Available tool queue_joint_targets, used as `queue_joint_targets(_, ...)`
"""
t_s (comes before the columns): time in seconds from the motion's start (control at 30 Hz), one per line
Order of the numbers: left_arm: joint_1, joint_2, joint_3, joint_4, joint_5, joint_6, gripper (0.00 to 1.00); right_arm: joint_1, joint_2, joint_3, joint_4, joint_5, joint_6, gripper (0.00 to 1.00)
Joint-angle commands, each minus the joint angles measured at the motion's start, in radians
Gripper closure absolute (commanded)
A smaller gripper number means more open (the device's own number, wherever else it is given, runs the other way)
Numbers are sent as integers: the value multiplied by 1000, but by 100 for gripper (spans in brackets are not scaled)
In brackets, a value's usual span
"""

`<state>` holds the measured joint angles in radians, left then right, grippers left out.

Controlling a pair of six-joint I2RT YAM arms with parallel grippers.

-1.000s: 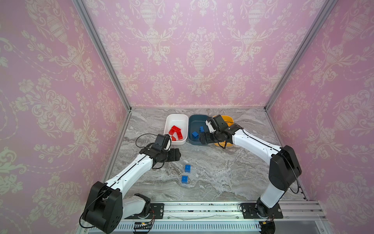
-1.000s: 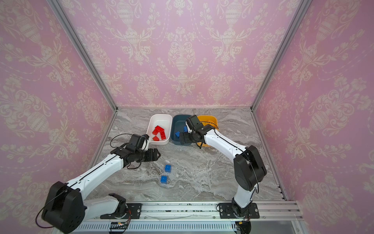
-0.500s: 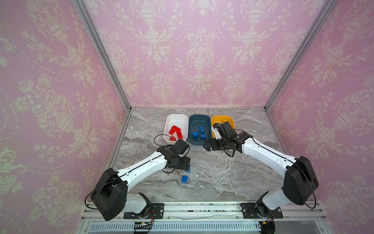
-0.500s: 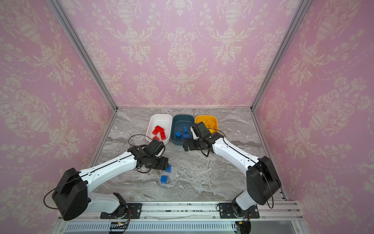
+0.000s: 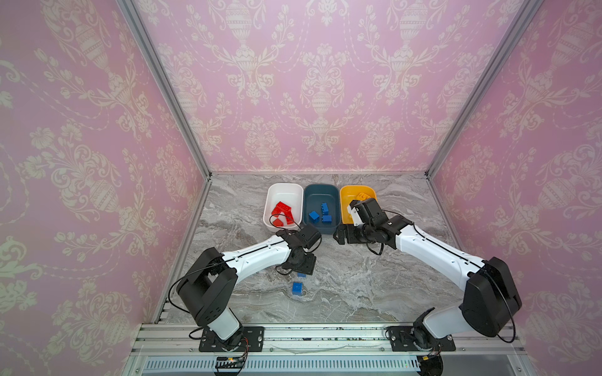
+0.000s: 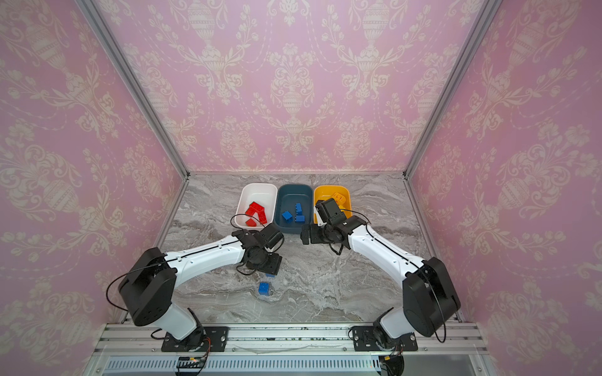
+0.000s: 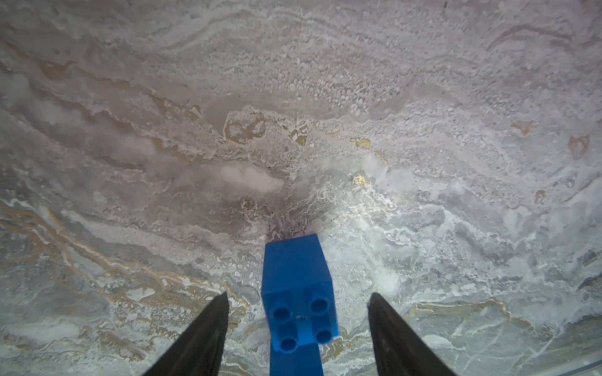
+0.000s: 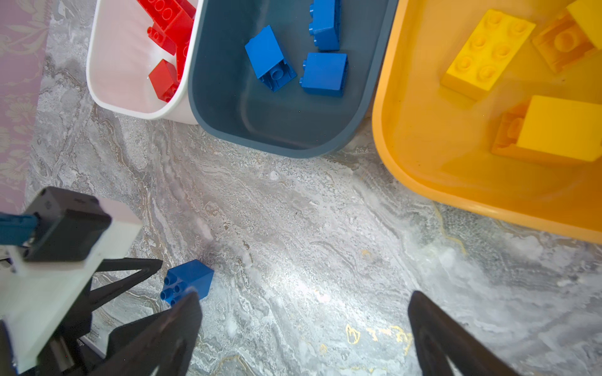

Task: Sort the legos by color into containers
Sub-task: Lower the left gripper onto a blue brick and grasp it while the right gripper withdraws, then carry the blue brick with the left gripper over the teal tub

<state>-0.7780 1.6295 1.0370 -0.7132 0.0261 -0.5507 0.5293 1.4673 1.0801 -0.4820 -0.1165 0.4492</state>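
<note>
Two blue legos lie loose on the marble table: one [image 5: 297, 288] shows whole, the other [image 5: 302, 275] peeks from under my left gripper [image 5: 301, 270]. In the left wrist view a blue brick [image 7: 294, 270] lies between the fingers of my left gripper [image 7: 298, 294], studs toward the camera. There is a gap on each side, so the jaws are open. My right gripper [image 8: 303, 296] hangs open and empty over bare marble before the teal tub [image 5: 321, 192]. The white tub [image 5: 283, 192] holds red bricks [image 5: 282, 213], the teal one blue bricks [image 5: 321, 215], the yellow tub [image 5: 353, 193] yellow bricks [image 8: 485, 48].
The three tubs stand side by side at the back of the table [image 5: 358, 286], close to the rear wall. Pink walls with metal corner posts close in the left, right and back. A metal rail [image 5: 299, 332] with both arm bases runs along the front.
My left arm swung from beside the white tub out over the loose blue bricks and came down, its jaws narrowing. My right arm drew back from over the tubs toward the table's middle.
</note>
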Motion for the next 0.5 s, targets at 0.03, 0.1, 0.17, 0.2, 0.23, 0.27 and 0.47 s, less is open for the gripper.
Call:
queue_joint_targets(0.03,-16,44,26,-17,-28,8,35,-15,-28,-22,10,-1,16,0)
queue_joint_targets(0.1,-18,59,29,-13,-26,5,39,-19,-31,-27,12,-1,16,0)
queue_joint_targets(0.17,-20,69,29,-7,-27,4,43,-24,-32,-30,15,-7,16,0)
queue_joint_targets(0.2,-20,74,31,-6,-28,4,46,-26,-32,-30,16,-10,16,0)
queue_joint_targets(0.23,-20,78,32,-6,-28,5,49,-27,-34,-30,17,-9,15,0)
queue_joint_targets(0.27,-21,81,34,-7,-30,4,53,-29,-34,-31,16,-11,16,0)
queue_joint_targets(0.47,-21,75,49,-18,-49,9,70,-35,-36,-37,21,-16,19,0)
